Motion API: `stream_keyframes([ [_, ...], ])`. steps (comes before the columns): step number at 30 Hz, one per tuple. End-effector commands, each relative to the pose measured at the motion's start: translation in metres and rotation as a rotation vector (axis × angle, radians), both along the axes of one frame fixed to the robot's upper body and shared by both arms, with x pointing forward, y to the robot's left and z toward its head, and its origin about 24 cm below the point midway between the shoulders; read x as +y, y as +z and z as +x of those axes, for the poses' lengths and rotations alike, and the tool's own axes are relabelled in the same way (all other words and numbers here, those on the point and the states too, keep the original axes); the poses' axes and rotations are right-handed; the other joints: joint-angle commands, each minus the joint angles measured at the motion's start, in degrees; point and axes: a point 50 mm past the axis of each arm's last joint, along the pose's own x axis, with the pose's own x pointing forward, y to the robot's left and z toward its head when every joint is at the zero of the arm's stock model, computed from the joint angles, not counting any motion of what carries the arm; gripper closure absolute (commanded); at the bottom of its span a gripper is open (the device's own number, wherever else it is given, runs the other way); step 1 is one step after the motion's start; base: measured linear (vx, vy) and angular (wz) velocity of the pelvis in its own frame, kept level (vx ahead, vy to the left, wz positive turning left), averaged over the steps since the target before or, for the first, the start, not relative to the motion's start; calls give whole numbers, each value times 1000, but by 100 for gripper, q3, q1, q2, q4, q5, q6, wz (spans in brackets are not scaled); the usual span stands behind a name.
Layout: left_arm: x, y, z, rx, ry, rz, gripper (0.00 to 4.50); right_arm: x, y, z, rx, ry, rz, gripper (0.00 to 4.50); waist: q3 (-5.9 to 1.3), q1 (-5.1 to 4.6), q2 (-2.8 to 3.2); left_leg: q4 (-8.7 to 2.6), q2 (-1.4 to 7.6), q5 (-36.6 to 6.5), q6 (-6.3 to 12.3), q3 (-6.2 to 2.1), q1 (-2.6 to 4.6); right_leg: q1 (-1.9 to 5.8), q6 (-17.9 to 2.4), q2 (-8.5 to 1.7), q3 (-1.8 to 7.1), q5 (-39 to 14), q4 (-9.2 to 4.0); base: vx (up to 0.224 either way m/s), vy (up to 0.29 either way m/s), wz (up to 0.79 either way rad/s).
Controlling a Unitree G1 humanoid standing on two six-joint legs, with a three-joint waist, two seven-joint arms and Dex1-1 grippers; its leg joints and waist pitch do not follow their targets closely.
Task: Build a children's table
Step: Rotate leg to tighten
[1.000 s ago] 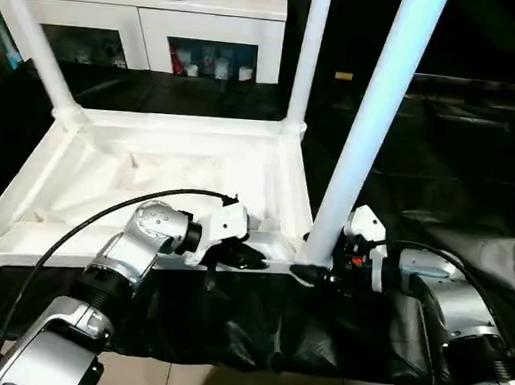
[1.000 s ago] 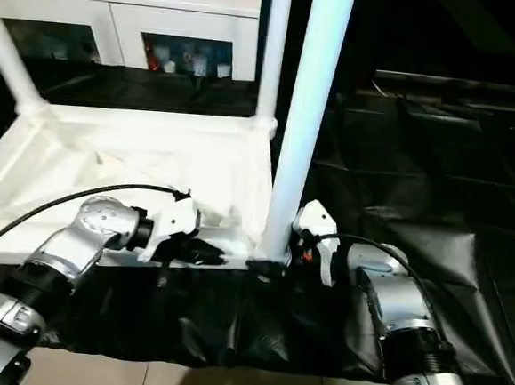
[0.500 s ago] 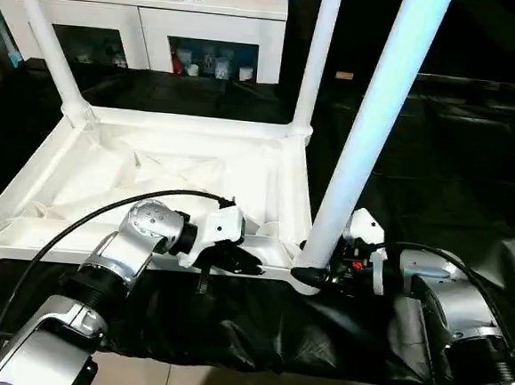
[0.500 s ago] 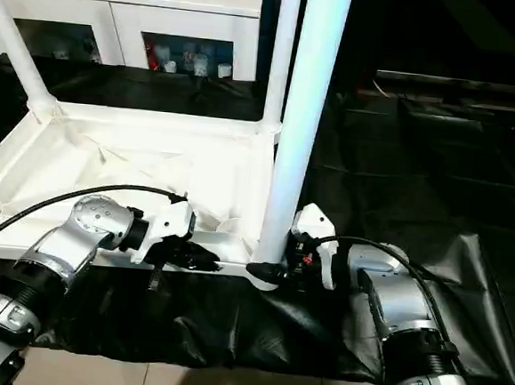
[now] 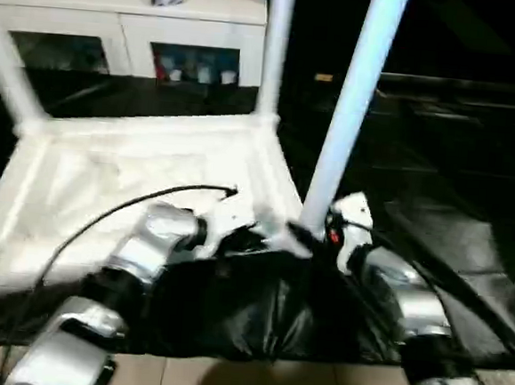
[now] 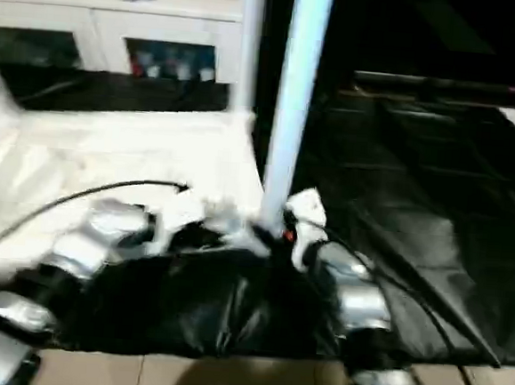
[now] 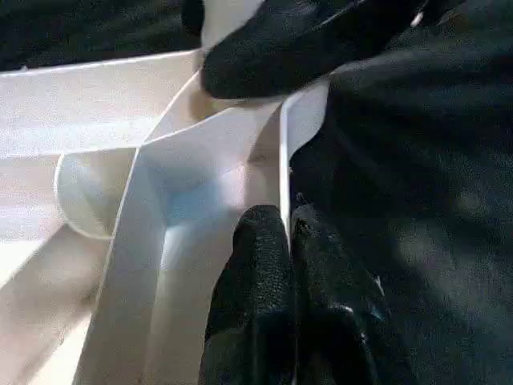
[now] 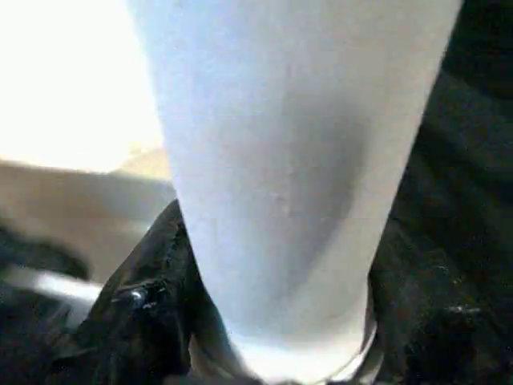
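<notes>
The children's table (image 5: 108, 163) lies upside down on a black cloth, its ribbed underside facing up. Three white legs stand up from it: the near right leg (image 5: 349, 102), the far right leg (image 5: 275, 42) and the far left leg (image 5: 8, 75). My left gripper (image 7: 288, 220) is shut on the thin wall of the near rim, close to the near right corner. My right gripper (image 5: 312, 237) sits at the foot of the near right leg with its fingers (image 7: 296, 44) closed against it. That leg's socket is hidden behind the grippers.
The black cloth (image 5: 231, 306) bunches up in front of the table's near rim and spreads away to the right. A white glass-doored cabinet (image 5: 119, 21) stands behind the table. A strip of pale floor (image 5: 252, 379) runs along the front.
The whole picture has shifted and blurred, so the camera has moved. The black cloth now bunches higher against the near rim. Both grippers stay at the near right corner.
</notes>
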Motion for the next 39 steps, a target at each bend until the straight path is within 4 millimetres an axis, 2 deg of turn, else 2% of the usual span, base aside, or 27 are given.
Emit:
stream_keyframes([
  [1, -58, 1, -15, 6, -165, -49, 450, 56, -5, -8, 29, 146, -1, 192, -157, -47, -6, -449, 41, -2760, -78, -86, 55, 60, -483, -193, 61, -3494, -607, 0, 0, 0],
  [3, -61, 1, -15, 1, -164, -47, 450, 62, -2, -7, 8, 144, 13, 192, -157, -68, 3, -444, 31, -2821, -24, -93, 62, 48, -413, -201, 48, -3601, -653, 0, 0, 0],
  [5, -60, 1, -15, 3, -165, -46, 450, 62, 0, -6, 3, 161, 24, 136, -154, -75, -2, -445, 30, -2824, 19, -93, 58, 41, -408, -194, 43, -3598, -662, 0, 0, 0],
  [7, -55, 1, -14, 7, -167, -42, 450, 54, -1, -6, 14, 167, 44, 136, -155, -75, -3, -455, 43, -2798, 33, -95, 46, 42, -449, -195, 52, -3506, -647, 0, 0, 0],
  [8, -54, 1, -14, 8, -167, -41, 450, 53, -1, -6, 16, 164, 46, 116, -163, -67, 5, -457, 47, -2784, 37, -90, 51, 42, -476, -194, 57, -3436, -645, 0, 0, 0],
  [11, -44, 1, -13, 5, -167, -38, 450, 40, 0, -7, 0, 202, 31, 95, -182, -41, -8, -473, 74, -2649, 61, -77, 14, 88, -677, -187, 91, -2859, -566, 0, 0, 0],
  [14, -28, -1, -14, 17, -185, -27, 450, 22, 1, -14, -10, 335, -40, 70, -212, 18, -19, -460, 96, -2280, 139, -42, -15, 143, -879, -184, 126, -2161, -492, 0, 0, 0],
  [15, -24, -1, -14, 22, -192, -26, 450, 19, 1, -16, -7, 359, -43, 58, -230, 49, -25, -435, 96, -1963, 228, -12, -41, 173, -1047, -185, 144, -1620, -429, 0, 0, 0],
  [16, -21, -1, -15, 24, -202, -24, 450, 15, 3, -17, -15, 386, -51, 58, -229, 49, -33, -425, 93, -1891, 251, -3, -50, 178, -1100, -182, 146, -1508, -412, 55, -17, 5],
  [18, -16, 0, -16, 40, -222, -30, 450, 10, 6, -20, -20, 447, -48, 58, -232, 77, -43, -390, 89, -1789, 325, 24, -26, 174, -1183, -195, 155, -1431, -404, 58, -27, 7],
  [20, -11, 1, -17, 52, -234, -35, 450, 6, 9, -23, -24, 508, -45, 58, -270, 100, -40, -368, 91, -1406, 417, 29, -51, 235, -1296, -195, 148, -990, -342, 29, -15, 3],
  [21, -9, 2, -17, 59, -240, -37, 450, 4, 10, -26, -11, 557, -36, 58, -276, 107, -1, -353, 101, -1139, 485, 36, -54, 250, -1447, -183, 133, -536, -294, 0, 0, 0],
  [23, -2, 3, -16, 68, -258, -28, 450, 0, 12, -32, 18, 665, -27, 58, -277, 139, -10, -335, 111, -1005, 558, 45, -59, 282, -1547, -157, 114, -237, -251, 0, 0, 0],
  [26, 4, 4, -16, 78, -272, -9, 450, -3, 12, -37, 54, 759, -27, 58, -274, 161, 10, -331, 126, -1020, 600, 47, -51, 279, -1614, -164, 102, -217, -238, 0, 0, 0],
  [27, 7, 4, -15, 81, -277, 0, 450, -3, 12, -38, 69, 792, -25, 58, -258, 166, -14, -344, 134, -1174, 554, 55, -43, 270, -1609, -171, 102, -458, -257, 0, 0, 0],
  [32, 12, 7, -14, 86, -281, 6, 450, -3, 13, -39, 90, 842, -9, 104, -232, 210, -27, -379, 141, -1537, 346, 56, -3, 232, -1421, -197, 125, -1281, -328, 0, 0, 0],
  [35, 16, 8, -13, 92, -284, 10, 450, -2, 15, -40, 98, 870, 5, 124, -232, 219, -32, -386, 141, -1484, 319, 50, -14, 236, -1374, -198, 128, -1299, -322, 0, 0, 0],
  [39, 20, 8, -13, 99, -289, 15, 450, -2, 16, -42, 114, 904, 13, 155, -256, 230, -30, -365, 135, -1239, 352, 49, -30, 254, -1422, -194, 123, -944, -279, 0, 0, 0],
])
